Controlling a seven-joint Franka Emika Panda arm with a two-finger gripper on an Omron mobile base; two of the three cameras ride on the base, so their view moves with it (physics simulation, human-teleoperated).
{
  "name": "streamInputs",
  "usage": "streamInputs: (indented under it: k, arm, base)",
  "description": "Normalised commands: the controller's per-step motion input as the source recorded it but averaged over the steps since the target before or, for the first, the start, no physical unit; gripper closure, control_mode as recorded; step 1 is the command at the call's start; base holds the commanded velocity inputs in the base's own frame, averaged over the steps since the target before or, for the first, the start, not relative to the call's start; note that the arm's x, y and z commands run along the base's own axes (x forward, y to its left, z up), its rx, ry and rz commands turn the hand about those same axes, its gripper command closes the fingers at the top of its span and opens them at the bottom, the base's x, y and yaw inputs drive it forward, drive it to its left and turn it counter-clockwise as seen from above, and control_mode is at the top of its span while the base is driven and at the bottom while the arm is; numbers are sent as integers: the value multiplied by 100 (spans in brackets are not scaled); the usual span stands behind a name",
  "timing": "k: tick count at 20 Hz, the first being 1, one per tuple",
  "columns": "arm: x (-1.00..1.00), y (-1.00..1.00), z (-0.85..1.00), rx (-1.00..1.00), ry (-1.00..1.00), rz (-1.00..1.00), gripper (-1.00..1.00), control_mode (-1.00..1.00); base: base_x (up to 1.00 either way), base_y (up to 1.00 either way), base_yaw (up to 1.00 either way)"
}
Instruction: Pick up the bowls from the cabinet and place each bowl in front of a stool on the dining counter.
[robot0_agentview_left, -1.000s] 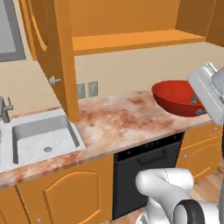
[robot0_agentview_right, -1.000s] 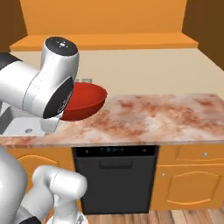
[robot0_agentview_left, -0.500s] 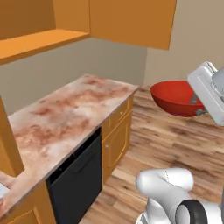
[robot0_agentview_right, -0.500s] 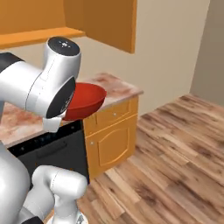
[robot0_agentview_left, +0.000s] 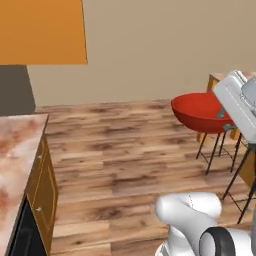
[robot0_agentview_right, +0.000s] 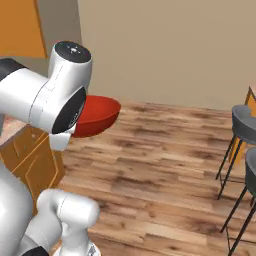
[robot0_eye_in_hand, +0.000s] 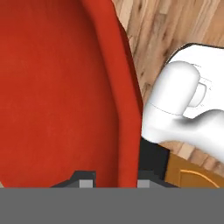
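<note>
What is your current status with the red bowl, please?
Gripper shut on red bowl rim. Bowl carried above wood floor. Stools ahead, path open.

The wooden plank floor (robot0_agentview_left: 120, 165) runs from the base cabinets out to the beige wall. On it, toward its far right side, stand the stools (robot0_agentview_right: 243, 125) on thin black legs, one just beside the next, close against the orange base of the dining counter (robot0_agentview_left: 216, 80). At the floor's left edge rises the orange cabinet base carrying a pinkish marbled surface (robot0_agentview_left: 15, 160), whose corner shows nothing lying on it.
</note>
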Motion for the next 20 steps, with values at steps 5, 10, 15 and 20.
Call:
streamInputs:
  k: [5, 10, 15, 20]
  arm:
    - [0, 0, 0, 0, 0, 0, 100, 100]
    - [0, 0, 0, 0, 0, 0, 100, 100]
    - [0, 0, 0, 0, 0, 0, 100, 100]
    - [0, 0, 0, 0, 0, 0, 100, 100]
  base:
    - [10, 19, -95]
    - [51, 26, -79]
    - [95, 44, -52]
    - [100, 53, -34]
